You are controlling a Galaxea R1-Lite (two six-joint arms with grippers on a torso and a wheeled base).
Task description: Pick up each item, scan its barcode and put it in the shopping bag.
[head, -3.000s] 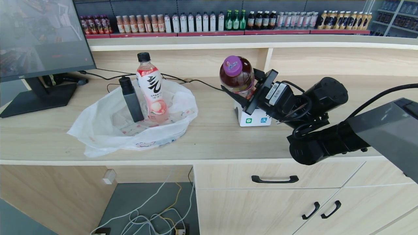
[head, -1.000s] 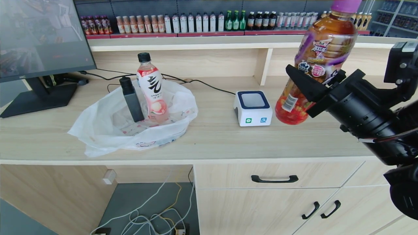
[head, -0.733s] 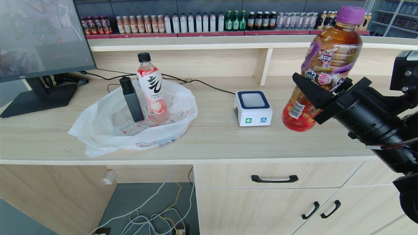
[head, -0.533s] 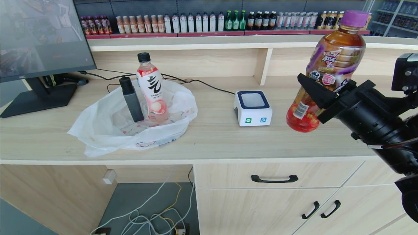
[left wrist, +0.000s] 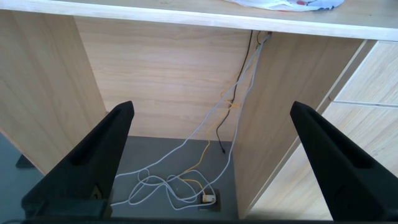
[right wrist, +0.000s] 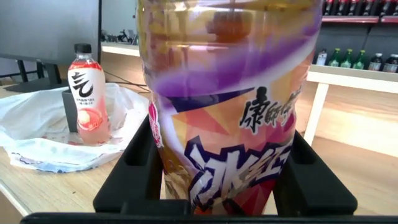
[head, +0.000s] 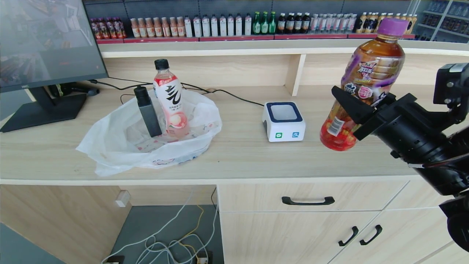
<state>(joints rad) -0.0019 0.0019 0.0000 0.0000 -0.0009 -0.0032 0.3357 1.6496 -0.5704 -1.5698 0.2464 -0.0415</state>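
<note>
Tea bottle [head: 370,69] inside right claw [head: 361,101]

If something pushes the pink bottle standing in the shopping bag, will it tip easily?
Probably: the pink bottle is tall and narrow, upright on the soft, crumpled film of the shopping bag. Being round, it would likely roll once down.

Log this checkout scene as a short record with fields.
held item: tea bottle, purple cap, tilted
holder: right gripper, jaws shut on it
place: in the air, right of the scanner
shopping bag: holds pink bottle and dark bottle, both upright
left gripper: open, low, facing under the counter
</note>
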